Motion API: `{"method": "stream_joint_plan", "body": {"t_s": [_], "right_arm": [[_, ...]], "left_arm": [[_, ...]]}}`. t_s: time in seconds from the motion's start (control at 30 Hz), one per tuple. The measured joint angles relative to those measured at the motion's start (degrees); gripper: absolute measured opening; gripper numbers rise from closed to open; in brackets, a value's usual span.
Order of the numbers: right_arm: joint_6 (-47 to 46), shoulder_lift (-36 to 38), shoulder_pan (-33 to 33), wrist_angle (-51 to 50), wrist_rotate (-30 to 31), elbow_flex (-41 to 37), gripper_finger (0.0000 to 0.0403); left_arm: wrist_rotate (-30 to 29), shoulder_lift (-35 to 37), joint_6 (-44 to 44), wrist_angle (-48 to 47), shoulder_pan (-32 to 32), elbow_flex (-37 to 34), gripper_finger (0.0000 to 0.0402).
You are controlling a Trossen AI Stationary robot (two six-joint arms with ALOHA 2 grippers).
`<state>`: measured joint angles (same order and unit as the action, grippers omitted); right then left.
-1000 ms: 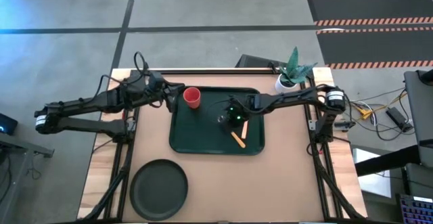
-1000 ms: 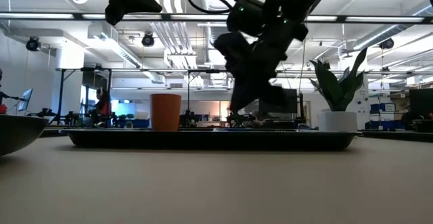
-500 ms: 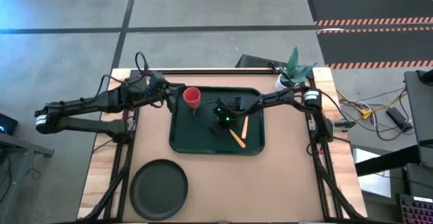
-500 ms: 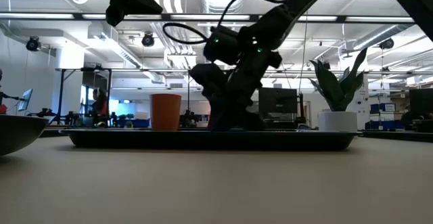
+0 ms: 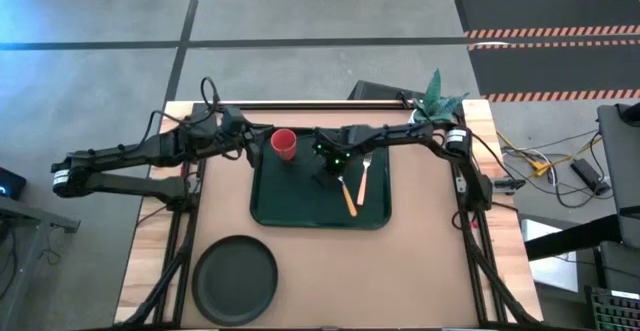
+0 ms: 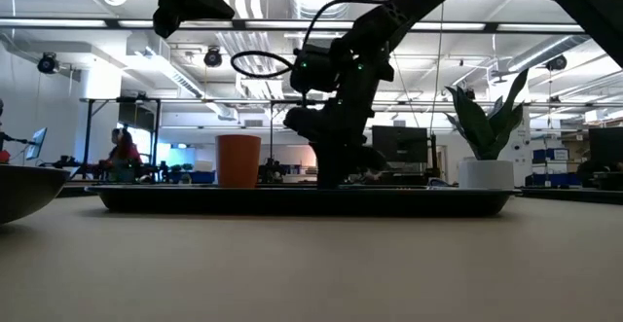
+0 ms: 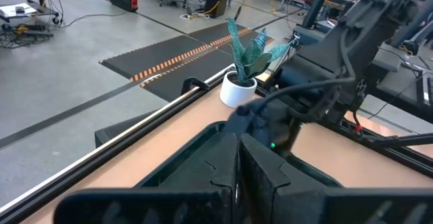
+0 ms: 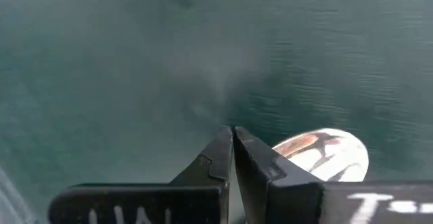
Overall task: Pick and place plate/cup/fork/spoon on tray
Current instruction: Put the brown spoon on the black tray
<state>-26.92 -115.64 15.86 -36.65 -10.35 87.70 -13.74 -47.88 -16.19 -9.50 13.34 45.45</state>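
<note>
Right gripper (image 5: 325,176) is down on the green tray (image 5: 275,206), fingers pressed together, nothing between them. Right wrist view: fingertips (image 8: 230,143) touch the tray floor, spoon (image 5: 347,195) bowl just beside them. Spoon lies flat on the tray, orange handle angled toward the near edge. Fork (image 5: 364,178) lies next to it, tines pointing to the far edge, the 2 apart. Red cup (image 5: 284,144) stands upright in the tray's far-left corner. Dark plate (image 5: 235,279) sits on the table outside the tray, near-left, well apart. Left gripper (image 5: 262,137) hangs clenched, empty, just left of the cup. Potted plant (image 5: 432,99) at the table's far-right corner.
</note>
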Motion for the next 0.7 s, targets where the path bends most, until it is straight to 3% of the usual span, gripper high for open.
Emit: {"method": "stream_joint_plan", "body": {"t_s": [0.7], "right_arm": [[6.75, 0.34, 4.55, -8.04, 2.15, 0.0, 0.0008]], "left_arm": [[0.04, 0.02, 0.02, -0.63, 0.04, -0.11, 0.0]]}}
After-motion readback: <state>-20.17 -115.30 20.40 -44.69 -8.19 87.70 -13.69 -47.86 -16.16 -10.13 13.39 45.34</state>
